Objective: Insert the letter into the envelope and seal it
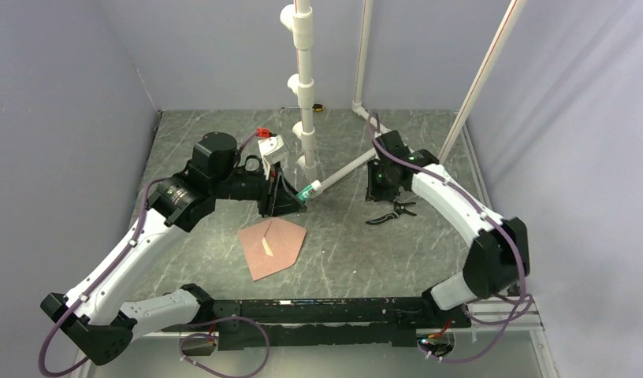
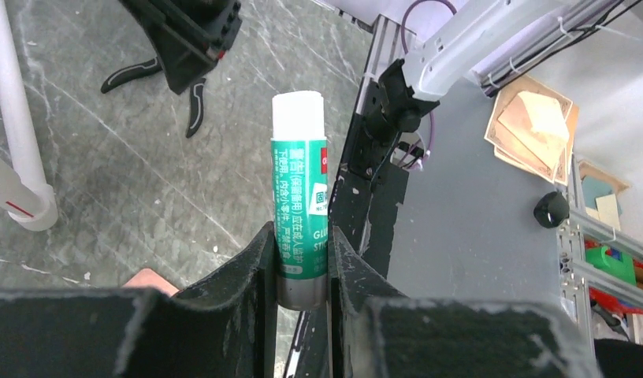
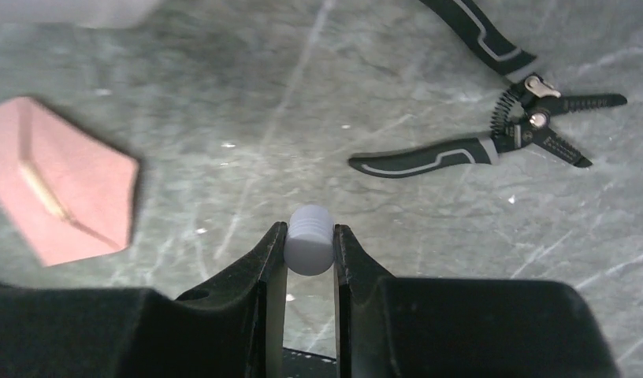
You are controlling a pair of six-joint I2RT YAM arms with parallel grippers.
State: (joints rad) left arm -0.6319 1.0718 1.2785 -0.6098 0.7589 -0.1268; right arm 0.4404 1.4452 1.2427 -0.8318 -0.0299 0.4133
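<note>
Left gripper point(image 2: 301, 240) fills the foreground of its wrist view, clamped on the lower end of a green glue stick point(image 2: 299, 185). The stick's white end points away from the wrist, so I judge the grip is set up for dabbing. Right gripper point(image 3: 309, 232) is pinched on a small ribbed white cap point(image 3: 309, 252), apparently the stick's cap. Both are held above the worktop point(image 1: 350, 260), near its middle.

The envelope point(image 1: 273, 248) lies flat toward the near edge, a little left of centre, below the left gripper. Its pointed flap is open. Of the letter point(image 1: 267, 246) I see only a thin tan sliver at the envelope's mouth. I take it as tucked inside, but cannot confirm how deep. That leaves sealing: glue on the flap, then fold.

Black-handled pliers point(image 1: 392, 213) lie right of centre, well apart from the envelope and under the right arm. A white pipe post point(image 1: 304, 87) stands just behind the left gripper, and a slanted white pipe point(image 1: 346, 169) crosses between the two grippers. Both crowd any swing toward the far edge. The path down to the flap looks open.
</note>
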